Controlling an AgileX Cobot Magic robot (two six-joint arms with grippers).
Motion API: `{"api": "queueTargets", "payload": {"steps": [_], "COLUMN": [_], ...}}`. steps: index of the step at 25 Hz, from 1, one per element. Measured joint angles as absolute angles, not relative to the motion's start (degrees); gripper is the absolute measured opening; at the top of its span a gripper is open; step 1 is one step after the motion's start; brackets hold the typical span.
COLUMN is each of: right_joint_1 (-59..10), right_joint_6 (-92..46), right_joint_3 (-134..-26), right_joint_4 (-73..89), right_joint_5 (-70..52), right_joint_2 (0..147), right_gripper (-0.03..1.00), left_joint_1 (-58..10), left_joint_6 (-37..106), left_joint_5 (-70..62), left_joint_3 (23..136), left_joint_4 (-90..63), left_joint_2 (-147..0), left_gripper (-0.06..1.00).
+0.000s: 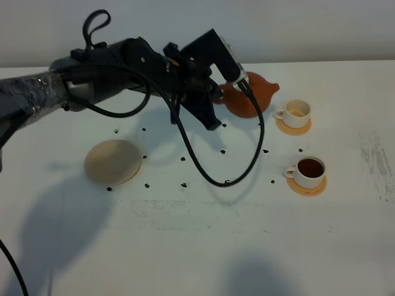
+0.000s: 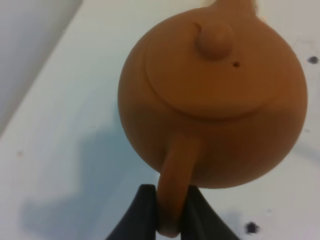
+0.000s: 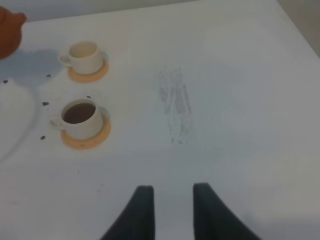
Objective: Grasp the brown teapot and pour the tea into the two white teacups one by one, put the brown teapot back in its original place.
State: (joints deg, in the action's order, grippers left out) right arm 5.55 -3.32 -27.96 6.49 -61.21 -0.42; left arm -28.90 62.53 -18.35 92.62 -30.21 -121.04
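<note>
Left wrist: left pincer (image 2: 170,196) grips brown teapot (image 2: 215,100) by handle.

A plain white table (image 1: 203,246) meets a pale grey wall (image 1: 296,28) along its far edge, its top dotted with small black specks (image 1: 183,159), a grey scuff (image 1: 378,161) at the right, and soft shadows (image 1: 62,228) at the near left.

My left arm (image 1: 111,65) stretches out across the middle, wrist angled downward. My left gripper (image 2: 170,212) is pinched tight on the straight handle of the brown teapot (image 2: 215,105). My right gripper (image 3: 173,195) hangs back, tilted forward, with its jaws a little apart and empty.
</note>
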Motion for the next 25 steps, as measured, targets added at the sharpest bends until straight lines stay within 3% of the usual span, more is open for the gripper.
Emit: {"api": "queueTargets", "payload": {"steps": [14,25], "right_joint_1": [5.55,5.55], "right_joint_6": [-3.32,-3.32], "right_joint_3": [-27.96,-27.96], "right_joint_4": [6.49,6.49], "right_joint_5": [-61.21,-61.21], "right_joint_2": [-0.42,-0.42], "right_gripper": [0.22,0.22], "left_joint_1": [-27.54,-28.17], "left_joint_6": [62.88,64.73], "left_joint_5": [-22.33,-22.35], "left_joint_3": [106.21,110.32], "left_joint_4": [-27.20,-25.67], "left_joint_2": [-130.29,-134.77], "left_gripper": [0.08,0.08]}}
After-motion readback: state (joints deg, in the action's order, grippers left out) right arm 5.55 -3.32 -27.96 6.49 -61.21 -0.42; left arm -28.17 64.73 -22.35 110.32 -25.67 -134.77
